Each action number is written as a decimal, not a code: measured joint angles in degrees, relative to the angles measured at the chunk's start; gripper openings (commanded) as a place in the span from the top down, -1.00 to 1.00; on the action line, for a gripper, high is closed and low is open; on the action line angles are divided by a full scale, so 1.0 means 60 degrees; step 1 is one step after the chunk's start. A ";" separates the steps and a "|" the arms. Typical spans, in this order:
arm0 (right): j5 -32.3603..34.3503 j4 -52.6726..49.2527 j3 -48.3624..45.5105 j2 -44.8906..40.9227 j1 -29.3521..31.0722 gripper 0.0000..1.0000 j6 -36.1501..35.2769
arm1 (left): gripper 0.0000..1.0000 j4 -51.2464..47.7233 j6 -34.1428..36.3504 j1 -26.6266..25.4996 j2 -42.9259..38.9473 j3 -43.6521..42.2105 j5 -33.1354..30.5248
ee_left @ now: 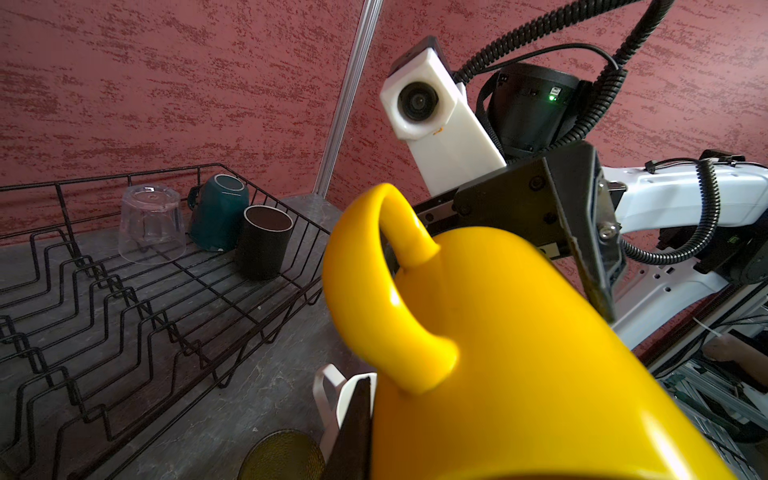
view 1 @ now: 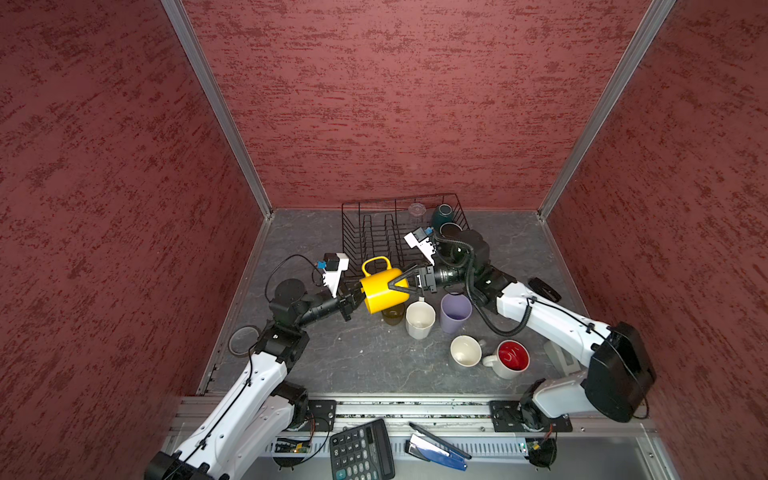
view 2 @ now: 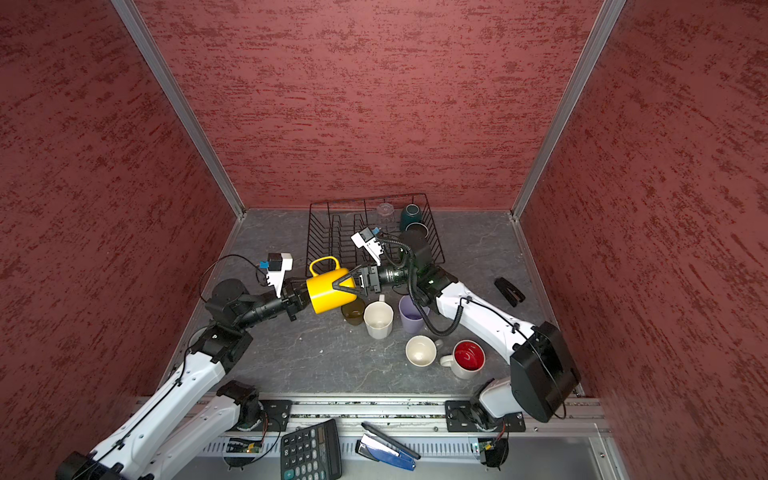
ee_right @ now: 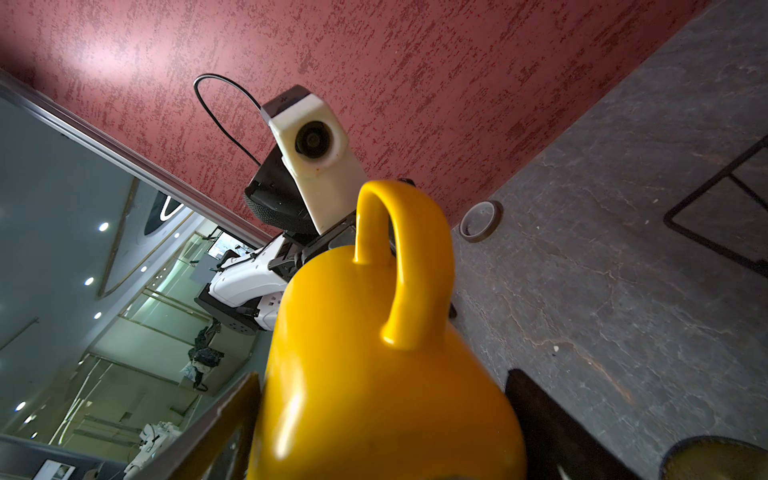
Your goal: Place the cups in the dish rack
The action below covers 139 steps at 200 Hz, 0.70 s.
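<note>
A yellow mug (view 1: 382, 293) (view 2: 328, 291) hangs on its side in the air just in front of the dish rack (view 1: 399, 198), handle up. My left gripper (view 1: 357, 297) is shut on its rim; one finger (ee_left: 353, 432) lies against the wall. My right gripper (view 1: 395, 286) straddles the mug's body (ee_right: 374, 353), jaws wide, with a small gap at one finger (ee_right: 548, 424). In the rack stand a clear glass (ee_left: 151, 224) and a teal mug (ee_left: 218, 216), upside down, and a black mug (ee_left: 264, 243). On the table are an olive glass (view 1: 392, 313), a white mug (view 1: 419, 319), a lavender tumbler (view 1: 455, 312), a pale mug (view 1: 466, 351) and a red-inside mug (view 1: 513, 357).
A black stapler (view 1: 544, 289) lies at the right of the table and a tape roll (view 1: 243, 340) by the left wall. A calculator (view 1: 361, 451) and a blue stapler (view 1: 436, 449) sit on the front ledge. Red walls close in three sides.
</note>
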 measured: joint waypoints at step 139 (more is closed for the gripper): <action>-0.0146 -0.0546 0.0000 0.0171 0.0244 -0.55 -0.0415 | 1.00 0.0215 0.0036 -0.0062 0.0219 -0.0113 0.0164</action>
